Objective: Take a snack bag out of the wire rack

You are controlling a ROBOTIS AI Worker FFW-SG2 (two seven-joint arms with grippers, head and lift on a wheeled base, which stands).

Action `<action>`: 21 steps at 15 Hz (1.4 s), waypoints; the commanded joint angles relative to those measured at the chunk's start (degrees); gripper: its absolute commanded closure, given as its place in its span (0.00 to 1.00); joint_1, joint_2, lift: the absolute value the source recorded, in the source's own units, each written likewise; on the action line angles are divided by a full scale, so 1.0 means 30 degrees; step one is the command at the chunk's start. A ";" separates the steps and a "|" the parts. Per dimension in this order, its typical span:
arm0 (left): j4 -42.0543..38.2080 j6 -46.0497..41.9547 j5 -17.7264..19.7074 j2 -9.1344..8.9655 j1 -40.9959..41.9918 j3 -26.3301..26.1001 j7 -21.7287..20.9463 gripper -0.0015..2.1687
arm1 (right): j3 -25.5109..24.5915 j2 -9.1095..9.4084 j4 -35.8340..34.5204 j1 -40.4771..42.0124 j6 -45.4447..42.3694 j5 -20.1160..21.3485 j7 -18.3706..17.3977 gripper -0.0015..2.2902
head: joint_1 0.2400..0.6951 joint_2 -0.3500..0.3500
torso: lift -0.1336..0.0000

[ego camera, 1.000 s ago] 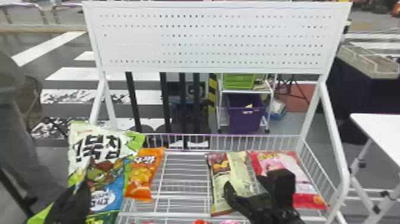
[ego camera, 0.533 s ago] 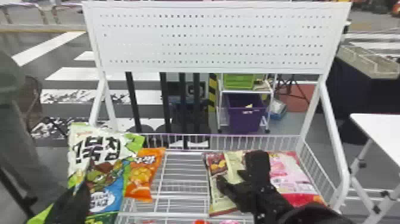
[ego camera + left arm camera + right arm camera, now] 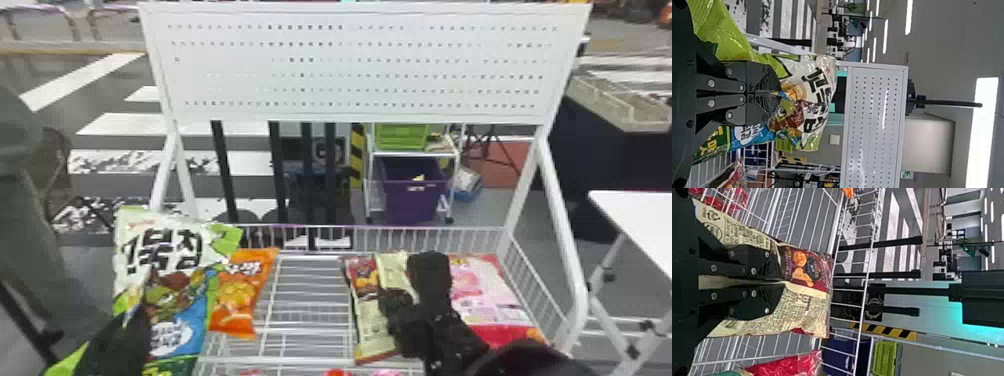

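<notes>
Cream bag (image 3: 369, 322) sits in rack (image 3: 450, 228), head view; my right gripper (image 3: 407, 282), spread wide a second ago, now narrows over it. Left wrist view: left gripper (image 3: 777, 93) rests beside green-white bag (image 3: 808, 78), jaws together. Right wrist view: right jaws clamp fold of cream bag. Grasp seems made; I judge lift can follow, slowly, lest wrapper slip.

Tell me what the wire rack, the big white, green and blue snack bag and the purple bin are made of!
The wire rack looks like metal with a smooth white coating: its bars are thin and straight. The snack bag seems to be thin, glossy plastic film, perhaps foil-lined, because it's crinkly and shines. The purple bin is probably plastic: one even colour, but it's far off.
</notes>
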 commanded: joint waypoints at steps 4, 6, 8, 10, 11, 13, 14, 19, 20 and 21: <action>-0.0102 0.0000 -0.0029 0.0000 0.0032 -0.0015 0.0000 0.99 | -0.0177 -0.0878 -0.3449 0.1668 -0.0116 0.0003 -0.0482 0.98 | 0.57 0.50 | 1.00; -0.0131 0.0000 -0.0029 0.0000 0.0061 -0.0015 0.0000 0.99 | -0.0499 -0.1581 -0.6027 0.2986 -0.0350 0.0208 -0.0745 0.98 | 0.57 0.50 | 1.00; -0.0160 0.0000 -0.0029 0.0000 0.0061 -0.0015 0.0030 0.99 | -0.1349 -0.2255 -0.8723 0.5096 -0.1053 0.0648 -0.0745 0.98 | 0.57 0.50 | 1.00; -0.0160 -0.0058 -0.0029 0.0000 0.0061 -0.0015 0.0030 0.99 | -0.2491 -0.2489 -1.0920 0.7644 -0.2577 0.1058 -0.0570 0.98 | 0.57 0.50 | 1.00; -0.0160 -0.0058 0.0000 0.0029 0.0032 -0.0015 0.0059 0.99 | -0.3224 -0.2577 -1.1682 0.9256 -0.3690 0.0999 -0.0452 0.98 | 0.57 0.50 | 1.00; -0.0131 -0.0058 0.0030 0.0029 -0.0056 -0.0015 0.0059 0.99 | -0.4571 -0.2548 -1.2678 1.2185 -0.6620 0.0999 -0.0042 0.98 | 0.57 0.50 | 1.00; -0.0102 0.0000 0.0030 0.0029 -0.0114 -0.0044 0.0059 0.99 | -0.5216 -0.2431 -1.3029 1.3650 -0.8084 0.0999 0.0075 0.98 | 0.57 0.50 | 1.00; -0.0043 0.0000 0.0030 0.0000 -0.0202 -0.0073 0.0059 0.99 | -0.7237 -0.0937 -1.3820 1.8426 -1.3065 0.1175 0.1218 0.98 | 0.57 0.50 | 1.00; -0.0043 0.0000 0.0030 0.0000 -0.0202 -0.0073 0.0059 0.99 | -0.7384 -0.0790 -1.3820 1.8865 -1.3475 0.1175 0.1218 0.98 | 0.57 0.50 | 1.00; -0.0043 0.0000 0.0030 0.0000 -0.0202 -0.0073 0.0059 0.99 | -0.7384 -0.0644 -1.3791 1.9158 -1.3885 0.1409 0.1218 0.98 | 0.57 0.50 | 1.00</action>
